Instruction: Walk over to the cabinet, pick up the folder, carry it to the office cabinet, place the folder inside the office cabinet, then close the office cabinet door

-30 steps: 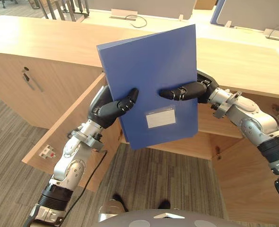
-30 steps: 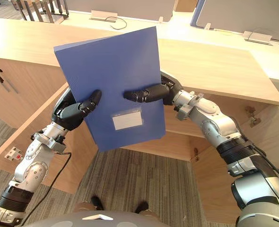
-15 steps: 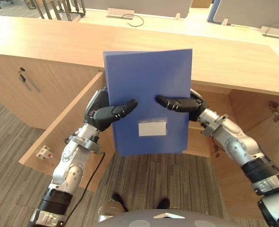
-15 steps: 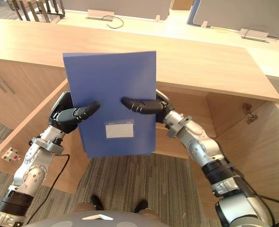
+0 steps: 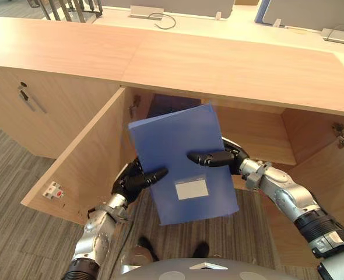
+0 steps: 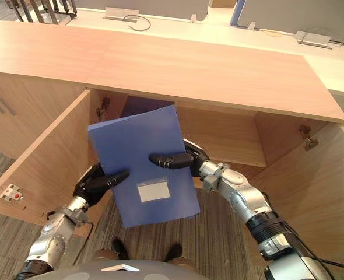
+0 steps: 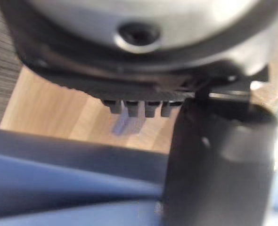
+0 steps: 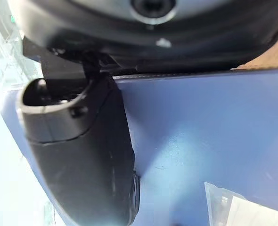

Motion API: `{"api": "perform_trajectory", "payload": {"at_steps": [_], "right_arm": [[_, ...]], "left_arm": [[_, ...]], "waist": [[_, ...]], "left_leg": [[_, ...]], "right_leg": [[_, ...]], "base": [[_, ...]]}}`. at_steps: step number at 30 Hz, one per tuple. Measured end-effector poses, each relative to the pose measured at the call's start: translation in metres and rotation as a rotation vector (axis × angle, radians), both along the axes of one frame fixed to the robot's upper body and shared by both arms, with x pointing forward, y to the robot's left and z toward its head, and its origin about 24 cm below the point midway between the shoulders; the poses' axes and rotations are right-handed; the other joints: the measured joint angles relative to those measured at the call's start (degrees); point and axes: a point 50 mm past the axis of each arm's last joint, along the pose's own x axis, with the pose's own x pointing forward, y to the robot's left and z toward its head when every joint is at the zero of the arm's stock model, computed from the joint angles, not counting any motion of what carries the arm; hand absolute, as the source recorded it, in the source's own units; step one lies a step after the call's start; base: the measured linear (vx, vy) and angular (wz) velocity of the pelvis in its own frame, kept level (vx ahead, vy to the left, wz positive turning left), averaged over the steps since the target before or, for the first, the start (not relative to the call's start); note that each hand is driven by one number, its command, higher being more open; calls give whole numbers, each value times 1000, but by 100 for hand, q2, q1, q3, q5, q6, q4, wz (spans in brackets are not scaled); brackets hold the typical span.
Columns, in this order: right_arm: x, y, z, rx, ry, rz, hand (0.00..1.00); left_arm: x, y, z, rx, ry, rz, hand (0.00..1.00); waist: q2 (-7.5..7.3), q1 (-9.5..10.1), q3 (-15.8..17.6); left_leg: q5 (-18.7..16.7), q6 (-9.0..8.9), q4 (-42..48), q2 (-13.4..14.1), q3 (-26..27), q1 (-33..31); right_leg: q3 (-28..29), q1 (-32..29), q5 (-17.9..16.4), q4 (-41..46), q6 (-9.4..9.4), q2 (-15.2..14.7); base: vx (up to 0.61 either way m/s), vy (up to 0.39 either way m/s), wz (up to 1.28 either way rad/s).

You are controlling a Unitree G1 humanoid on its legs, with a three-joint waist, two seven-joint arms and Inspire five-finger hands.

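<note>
Holding stage: your left robot hand (image 5: 132,181) and right robot hand (image 5: 221,157) each pinch the blue folder (image 5: 178,146), tilted before the open office cabinet (image 5: 256,131) | pickup, carry done | placing inside, closing door (image 5: 81,163) remain.

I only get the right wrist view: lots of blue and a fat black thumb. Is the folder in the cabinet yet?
Observer: Not yet. The folder is held tilted in front of the open cabinet.
Child: Is the other hand helping?
Observer: Yes. The left hand pinches the folder's left edge, and the right hand pinches its right edge.
Child: Are the doors in the way?
Observer: No. The left door and the right door both stand swung out to the sides.
</note>
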Motion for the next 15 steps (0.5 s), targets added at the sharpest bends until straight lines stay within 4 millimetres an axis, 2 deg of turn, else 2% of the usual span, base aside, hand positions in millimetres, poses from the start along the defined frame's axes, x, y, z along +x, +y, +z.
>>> {"api": "perform_trajectory", "payload": {"at_steps": [2,3,4,6,8,11,13,15], "right_arm": [[-5,-9,-4,7,11,-40,0],[-12,-14,-13,16,40,-71,0],[-20,-18,-30,13,87,-110,0],[-26,-21,-46,16,146,-141,0],[-39,-28,-78,11,278,-208,0],[-55,-43,-107,-94,404,-260,0],[-70,-56,-130,-98,511,-394,0],[-76,-61,-141,-47,571,-551,0]], "left_arm": [[-5,-3,-9,1,38,0,100],[-9,-5,-16,13,70,-7,100],[-16,-6,-25,43,115,-22,100],[-22,-4,-34,78,169,-35,100],[-38,0,-52,139,280,-55,100],[-54,6,-69,241,394,-94,100],[-67,15,-78,289,468,-69,100],[-76,25,-84,291,525,2,100]], "waist": [[-1,-3,-1],[-10,-16,-19],[-19,-39,-63],[-9,-76,-88],[43,-198,-113],[95,-210,-128],[102,-182,-130],[122,-193,-124]], "left_leg": [[-1,-1,-13,1,5,-3],[-6,-9,-32,2,8,2],[4,-20,-76,-4,28,8],[16,-23,-102,-15,38,9],[23,-12,-112,-27,43,9],[28,-8,-133,-40,46,14],[61,-3,-183,-57,36,29],[97,2,-262,-90,32,58]], "right_leg": [[10,-39,1,0,-1,-28],[12,-44,-2,0,-1,-25],[29,-68,-7,-1,-7,-21],[42,-90,-14,-1,-2,-17],[46,-103,-22,-1,9,-23],[41,-109,-31,-1,13,-29],[8,-107,-42,-2,16,-32],[0,-106,-47,-2,11,-42]], "base": [[3,42,-2],[8,56,-5],[20,45,-6],[21,25,-6],[14,31,-3],[3,42,0],[-8,34,3],[-21,42,-1]]}}
